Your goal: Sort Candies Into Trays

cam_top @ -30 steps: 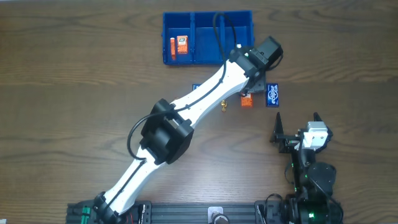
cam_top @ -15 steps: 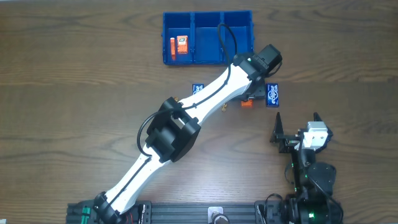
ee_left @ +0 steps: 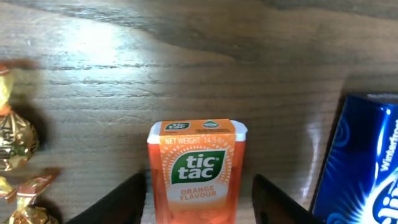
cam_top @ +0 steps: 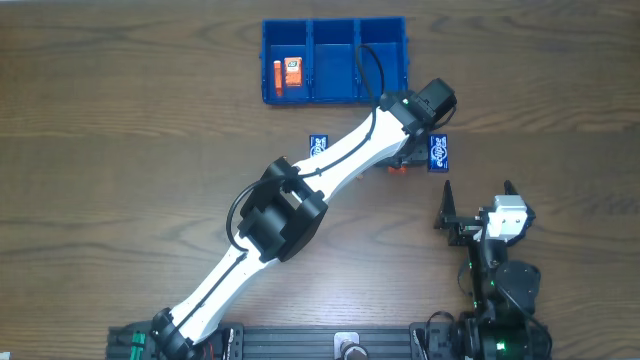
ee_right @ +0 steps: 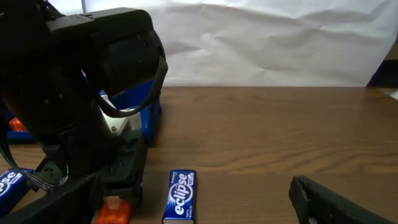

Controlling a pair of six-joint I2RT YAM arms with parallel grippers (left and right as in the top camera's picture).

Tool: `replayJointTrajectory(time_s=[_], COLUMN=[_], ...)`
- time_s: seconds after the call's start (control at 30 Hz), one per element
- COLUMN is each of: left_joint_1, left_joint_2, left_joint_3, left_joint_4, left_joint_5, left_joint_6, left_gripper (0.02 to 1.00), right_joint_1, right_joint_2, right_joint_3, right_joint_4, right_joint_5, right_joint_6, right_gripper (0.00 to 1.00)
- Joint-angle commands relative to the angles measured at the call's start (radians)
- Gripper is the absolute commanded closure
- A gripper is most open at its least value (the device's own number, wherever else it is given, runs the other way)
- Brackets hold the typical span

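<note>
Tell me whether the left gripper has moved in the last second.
Yes. In the top view the left gripper has shifted away from the blue tray, down the picture, and now covers most of the orange box.

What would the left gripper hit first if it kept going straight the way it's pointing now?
Most likely the orange candy box: the left gripper points down at the table, its open fingers either side of that box. The blue pack lies beside it, outside that line. Remaining height is unclear.
</note>
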Motion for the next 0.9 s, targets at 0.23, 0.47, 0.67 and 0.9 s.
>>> replayJointTrajectory(time_s=[0.23, 0.47, 0.67, 0.9], left_joint_1=[-0.001, 0.003, 0.06, 0.228], left_joint_2=[0.037, -0.074, -0.311, -0.476], left_joint_3=[-0.004, -0.004, -0.004, -0.004], left_joint_4=[0.0, -0.009, -0.029, -0.034], left_joint_5=[-0.029, -0.092, -0.242, -0.273], left_joint_6=[-0.006, 0.02, 0.139, 0.264], left_gripper=[0.733, 0.724, 0.715, 0.728], right_joint_1=[-0.004, -0.004, -0.004, -0.004], right_joint_2=[-0.007, -0.007, -0.007, -0.007], right_joint_3=[-0.005, -0.005, -0.005, -0.005], right_joint_4=[-0.002, -0.002, -0.002, -0.002], right_joint_5=[-0.006, -0.006, -0.006, -0.006], right_joint_6=[-0.008, -0.008, -0.008, -0.008], right_gripper=[0.003, 0.003, 0.003, 0.003])
